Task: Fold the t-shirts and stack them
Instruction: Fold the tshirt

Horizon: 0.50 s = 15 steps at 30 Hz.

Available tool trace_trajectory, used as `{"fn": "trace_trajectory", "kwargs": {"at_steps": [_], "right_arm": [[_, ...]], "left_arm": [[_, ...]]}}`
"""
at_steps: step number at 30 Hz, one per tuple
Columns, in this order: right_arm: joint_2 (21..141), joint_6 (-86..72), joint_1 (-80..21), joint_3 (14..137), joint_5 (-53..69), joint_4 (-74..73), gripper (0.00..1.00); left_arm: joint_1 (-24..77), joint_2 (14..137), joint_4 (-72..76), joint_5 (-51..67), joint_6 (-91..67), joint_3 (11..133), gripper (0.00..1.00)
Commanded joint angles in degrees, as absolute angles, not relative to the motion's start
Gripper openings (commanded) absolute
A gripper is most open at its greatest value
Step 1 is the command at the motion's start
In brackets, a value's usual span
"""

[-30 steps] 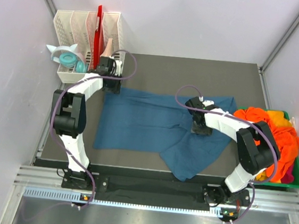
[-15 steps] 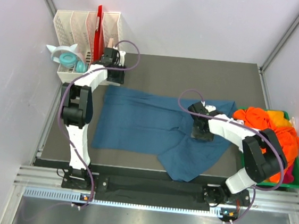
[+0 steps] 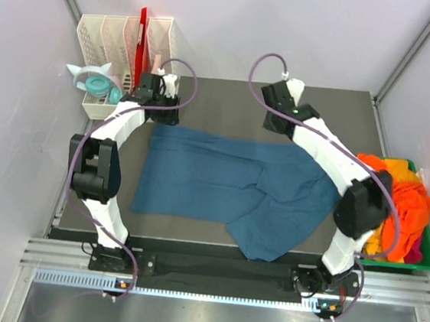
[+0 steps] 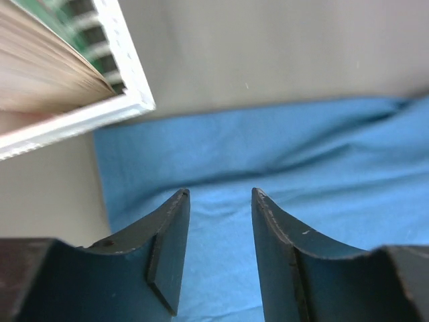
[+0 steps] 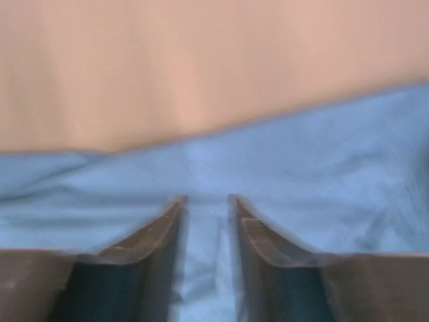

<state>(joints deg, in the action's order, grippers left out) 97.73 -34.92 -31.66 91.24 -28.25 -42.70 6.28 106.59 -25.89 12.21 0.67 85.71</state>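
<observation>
The tee [image 3: 220, 185] under both finger pairs was plain teal-blue. The left fingers [image 4: 167, 248] were black; the right fingers [image 5: 151, 245] were dark and blurred. Left of the left fingers, the rack [image 4: 134, 87] was white. Right of the right fingers, the other tees [image 3: 407, 200] were orange and the bin [image 3: 429, 264] was green.

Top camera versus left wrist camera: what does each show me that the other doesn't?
Top only: the whole teal t-shirt, its near right part bunched; orange t-shirts in the green bin; the right gripper at the shirt's far edge. Left wrist only: the left gripper open, nothing between its jaws, above the shirt's far left corner. Both: the teal t-shirt and the white rack.
</observation>
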Motion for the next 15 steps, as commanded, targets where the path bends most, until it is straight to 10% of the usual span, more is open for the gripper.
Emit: {"fn": "trace_trajectory", "kwargs": {"at_steps": [1, 6, 15], "right_arm": [[109.9, -29.4, -32.7, 95.7, -25.9, -39.4, 0.20], [116.5, -28.0, -32.4, 97.9, -25.7, -35.4, 0.00], [120.5, -27.9, -31.5, 99.4, -25.0, -34.7, 0.00]], "left_arm": [[7.0, 107.1, -24.4, 15.1, 2.6, 80.5, 0.46], [7.0, 109.6, -21.9, 13.1, 3.9, 77.2, 0.46], [7.0, 113.5, -22.8, 12.8, 2.8, 79.4, 0.47]]}}
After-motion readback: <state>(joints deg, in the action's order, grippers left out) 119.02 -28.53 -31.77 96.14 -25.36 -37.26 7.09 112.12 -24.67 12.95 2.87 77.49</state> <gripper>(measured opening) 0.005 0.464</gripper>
